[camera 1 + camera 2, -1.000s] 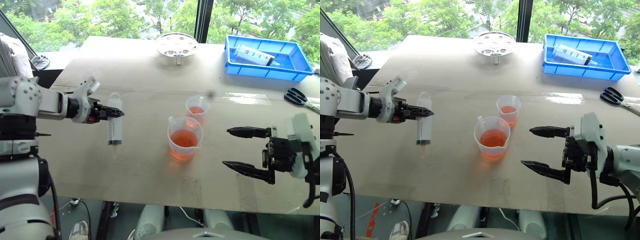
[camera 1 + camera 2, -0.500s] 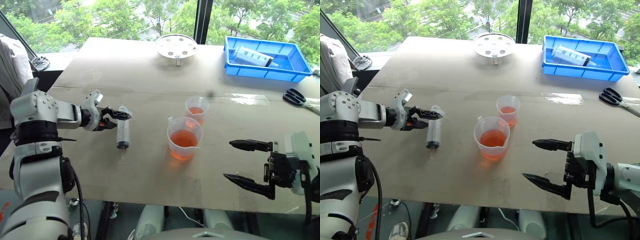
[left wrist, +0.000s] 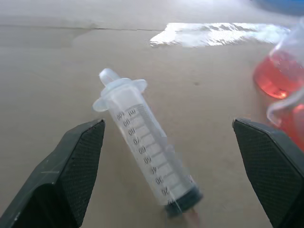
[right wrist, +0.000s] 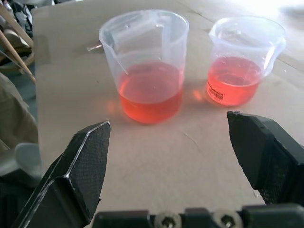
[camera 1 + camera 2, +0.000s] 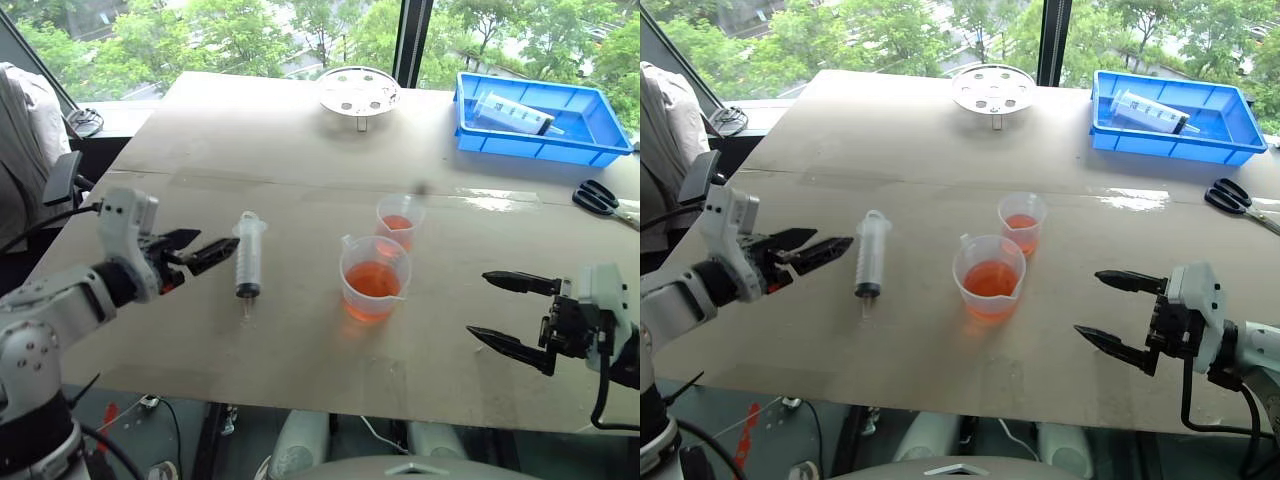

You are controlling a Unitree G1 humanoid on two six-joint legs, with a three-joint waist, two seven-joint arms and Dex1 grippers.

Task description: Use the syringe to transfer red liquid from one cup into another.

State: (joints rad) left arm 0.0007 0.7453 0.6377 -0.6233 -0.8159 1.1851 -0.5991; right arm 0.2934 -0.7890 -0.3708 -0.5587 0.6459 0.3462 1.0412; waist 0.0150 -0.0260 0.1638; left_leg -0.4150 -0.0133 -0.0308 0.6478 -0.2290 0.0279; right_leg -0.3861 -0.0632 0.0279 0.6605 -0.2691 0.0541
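The syringe (image 5: pixel 246 255) lies flat on the table, its tip toward the near edge and its flanged top away. It is also seen in the left wrist view as the syringe (image 3: pixel 147 147). My left gripper (image 5: pixel 215 245) hangs open just left of it, holding nothing. The larger spouted cup (image 5: pixel 374 285) holds red liquid (image 4: pixel 149 92). The smaller cup (image 5: pixel 399 218) stands right behind it, with some red liquid too. My right gripper (image 5: pixel 477 304) is open, to the right of the cups and facing them.
A blue tray (image 5: pixel 590 145) at the back right holds a fatter syringe (image 5: pixel 512 112). Scissors (image 5: pixel 600 198) lie at the right edge. A round perforated metal stand (image 5: pixel 358 92) sits at the back middle. A strip of clear tape shines behind the cups.
My left gripper opened and let go of the syringe, which went from hanging upright to lying on the table. The left arm drew back to the left. The right gripper sank slightly.
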